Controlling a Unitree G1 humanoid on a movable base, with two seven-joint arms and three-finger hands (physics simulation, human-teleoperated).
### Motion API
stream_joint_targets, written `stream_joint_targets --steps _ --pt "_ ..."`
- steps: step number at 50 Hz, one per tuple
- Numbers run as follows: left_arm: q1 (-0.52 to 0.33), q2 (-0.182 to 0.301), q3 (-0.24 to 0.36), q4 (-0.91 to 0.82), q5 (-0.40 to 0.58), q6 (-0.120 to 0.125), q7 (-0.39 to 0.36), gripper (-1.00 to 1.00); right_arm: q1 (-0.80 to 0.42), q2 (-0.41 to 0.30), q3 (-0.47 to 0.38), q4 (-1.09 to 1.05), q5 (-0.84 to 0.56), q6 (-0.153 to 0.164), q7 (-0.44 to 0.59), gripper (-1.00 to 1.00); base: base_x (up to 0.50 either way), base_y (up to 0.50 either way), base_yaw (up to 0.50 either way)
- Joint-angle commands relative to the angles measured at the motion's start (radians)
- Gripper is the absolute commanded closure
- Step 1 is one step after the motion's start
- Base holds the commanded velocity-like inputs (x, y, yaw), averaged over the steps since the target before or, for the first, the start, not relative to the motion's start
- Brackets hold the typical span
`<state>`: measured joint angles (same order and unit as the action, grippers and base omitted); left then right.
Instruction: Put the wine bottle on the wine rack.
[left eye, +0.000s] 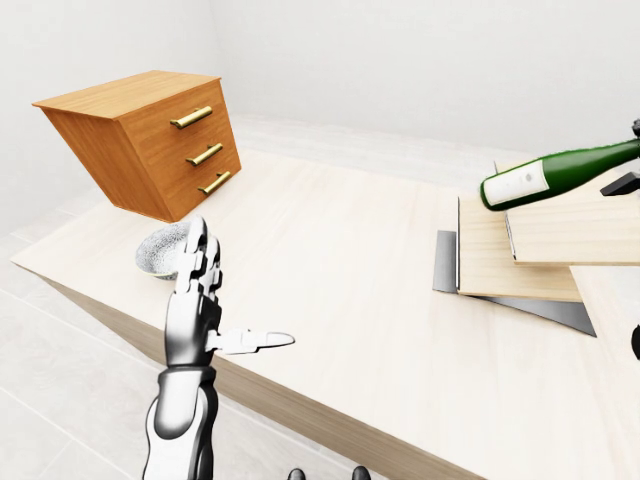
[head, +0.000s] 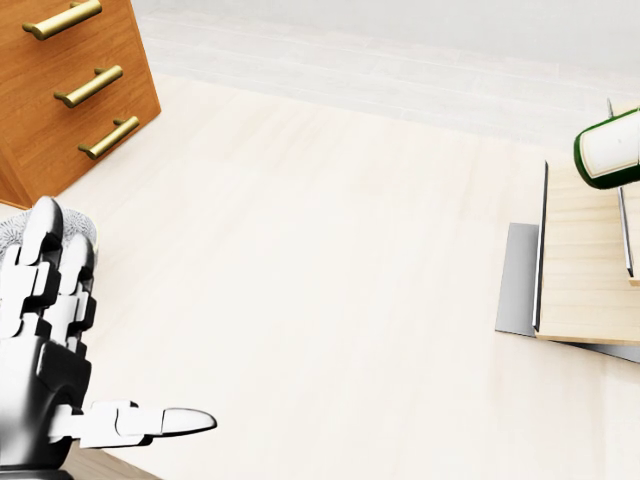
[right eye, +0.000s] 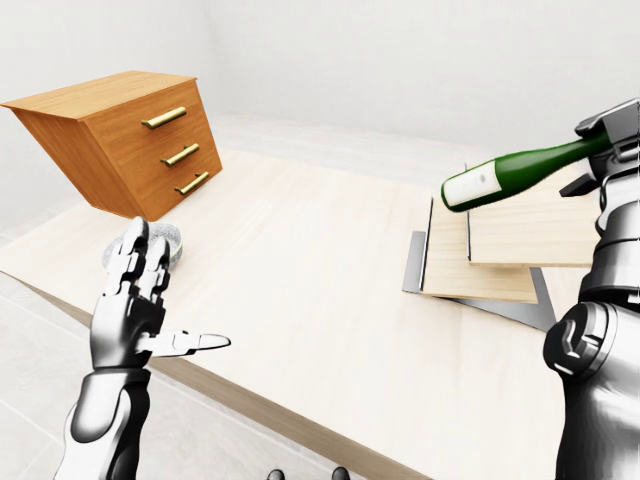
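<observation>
At the left of the right-eye view, a wooden drawer chest (right eye: 120, 140) is sitting on the pale worktop (right eye: 310, 270), with a small patterned bowl (left eye: 163, 250) lying just beside it. The left hand (left eye: 200, 310) is hovering over the worktop's near edge, its fingers (left eye: 195, 255) spread open and holding nothing. Further right, the wine rack (right eye: 500, 240) is resting on the worktop. The right hand (right eye: 615, 135) is gripping the wine bottle (right eye: 510, 172) by its neck, fingers closed round it, holding it tilted in the air above the rack.
</observation>
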<state>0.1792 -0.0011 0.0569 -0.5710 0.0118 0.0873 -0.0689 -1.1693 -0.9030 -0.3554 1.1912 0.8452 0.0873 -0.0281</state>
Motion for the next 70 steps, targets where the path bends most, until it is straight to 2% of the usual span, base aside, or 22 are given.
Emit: stream_joint_targets --steps 1,15,24,43,70 --pt "-0.013 0.000 -0.016 -0.044 0.013 0.000 0.009 -1.00 0.034 -0.060 -0.055 -0.016 0.026 0.000 0.007 1.00 0.00 0.00 0.00" --pt "-0.024 0.000 -0.033 -0.032 0.022 0.000 0.016 -1.00 0.057 -0.107 -0.057 -0.032 0.070 0.000 -0.005 1.00 0.00 0.00 0.00" --pt "-0.028 0.003 -0.037 -0.045 0.024 0.000 0.018 -1.00 0.046 -0.081 -0.018 -0.018 0.031 0.000 0.000 1.00 0.00 0.00 0.00" --pt "-0.025 0.001 -0.040 -0.019 0.025 0.000 0.022 -1.00 0.043 -0.024 -0.026 0.013 0.002 0.000 0.006 1.00 0.00 0.00 0.00" --pt "-0.011 0.002 -0.037 -0.021 0.022 0.000 0.022 -1.00 0.102 -0.001 -0.037 0.051 -0.029 0.000 0.013 1.00 0.00 0.00 0.00"
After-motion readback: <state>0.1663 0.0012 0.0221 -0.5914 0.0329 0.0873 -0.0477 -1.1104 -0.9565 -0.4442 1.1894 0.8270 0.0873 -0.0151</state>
